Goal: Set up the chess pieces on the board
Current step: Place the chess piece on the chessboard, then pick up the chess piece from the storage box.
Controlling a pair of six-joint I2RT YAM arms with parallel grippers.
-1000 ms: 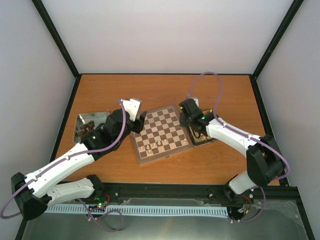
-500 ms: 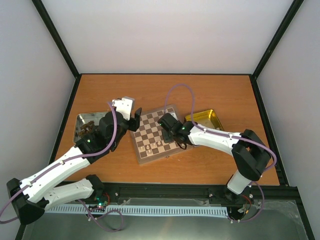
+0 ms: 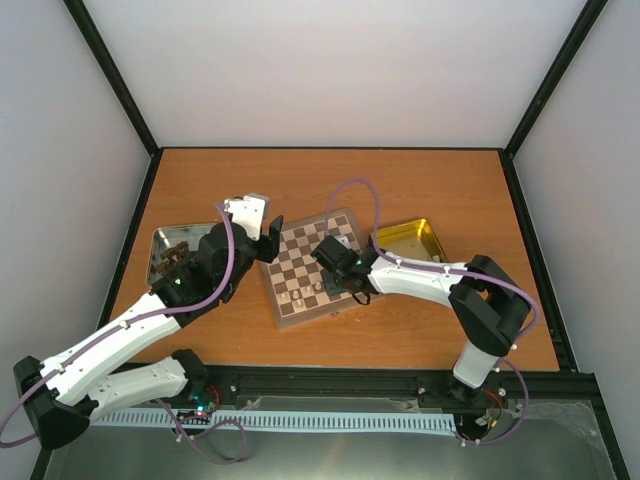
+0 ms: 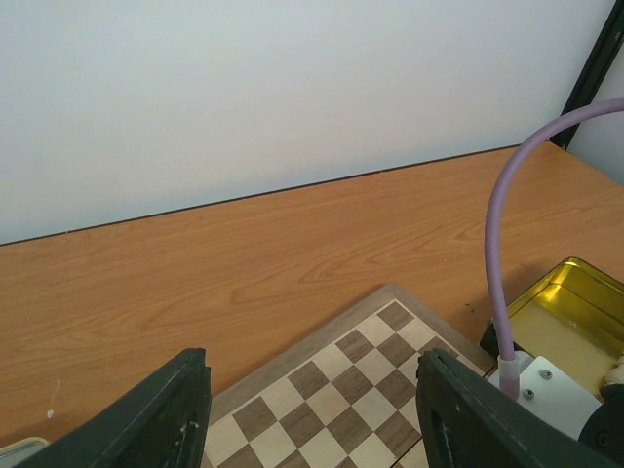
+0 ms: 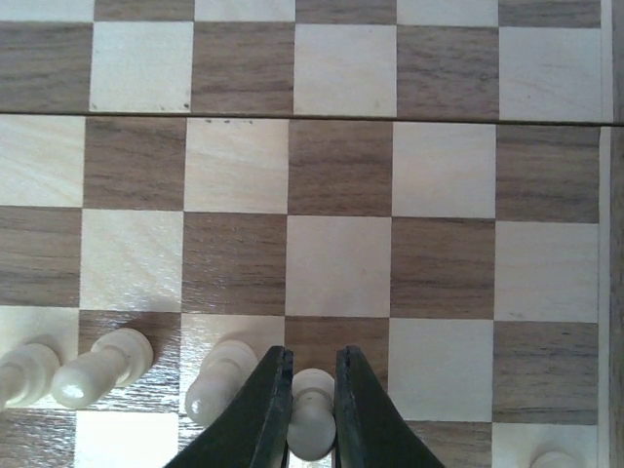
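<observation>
**Orange-brown tabletop: right arm pinching a white chessman at the board, left arm idle with jaws apart**

Wood-grain table fills your workspace, with pale walls and black frame posts around it.

Start with your right gripper. Its two dark fingers are closed on a cream-white chessman, which sits upright between the tips. In the right wrist view it hangs over a dark square in the near part of the board. You cannot tell from these views whether its base touches the wood.

Three more white chessmen line up along the same row to one side of it. A fourth peeks in at the bottom corner on the other side. From the overhead camera, that gripper reaches in over the middle of the board, and the white row lies on the near side, towards the arm bases.

Your left gripper has its jaws spread with nothing between them. It hovers by the board's left edge, looking across the checkered far corner towards the back wall.

Further out, a gold tin sits just beside the board's right side. A silver tray lies to the left, partly under your left arm, holding a cluster of dark brown chessmen.
</observation>
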